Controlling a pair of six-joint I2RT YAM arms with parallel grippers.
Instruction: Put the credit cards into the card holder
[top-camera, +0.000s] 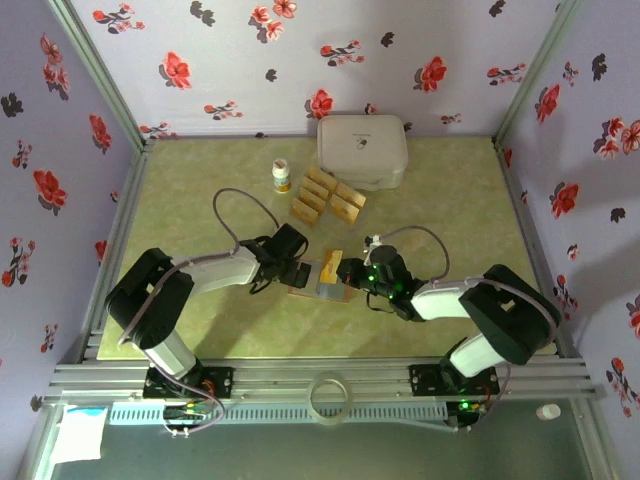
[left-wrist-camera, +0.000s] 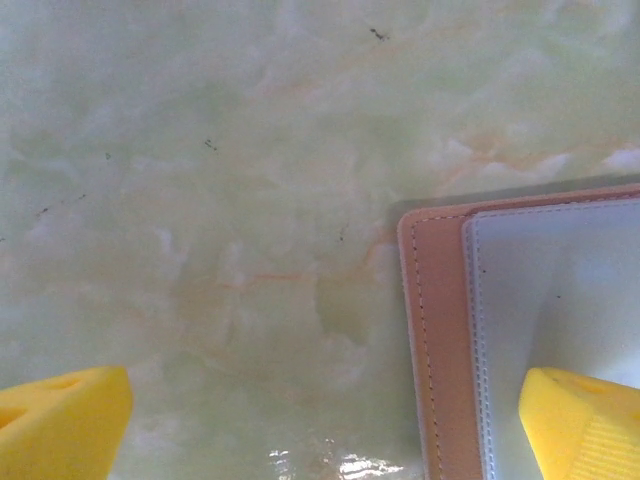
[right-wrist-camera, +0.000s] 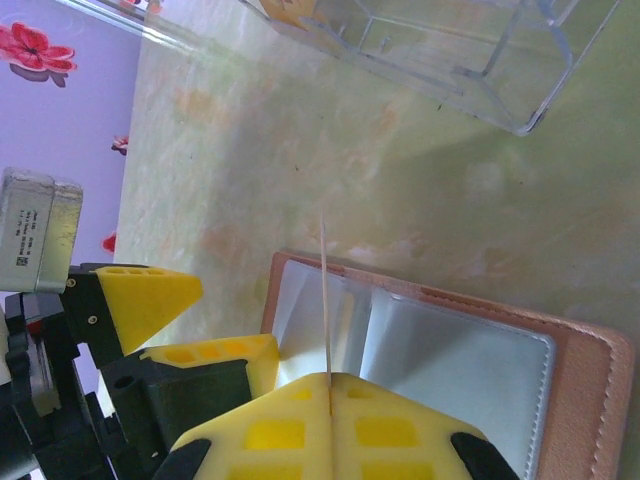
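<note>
Two arms meet over the open pinkish-tan card holder (top-camera: 322, 285), which lies near the middle of the worktop (top-camera: 180, 200), toward its front edge. The right tool (right-wrist-camera: 328, 380) is clenched on one gold credit card (right-wrist-camera: 325, 300), seen edge-on above the holder's grey pockets. The left tool (left-wrist-camera: 320, 430) is released, one finger over a pocket, the other over bare worktop. More credit cards (top-camera: 325, 195) sit toward the back, near a white box (top-camera: 362, 150) and a small bottle (top-camera: 282, 176).
</note>
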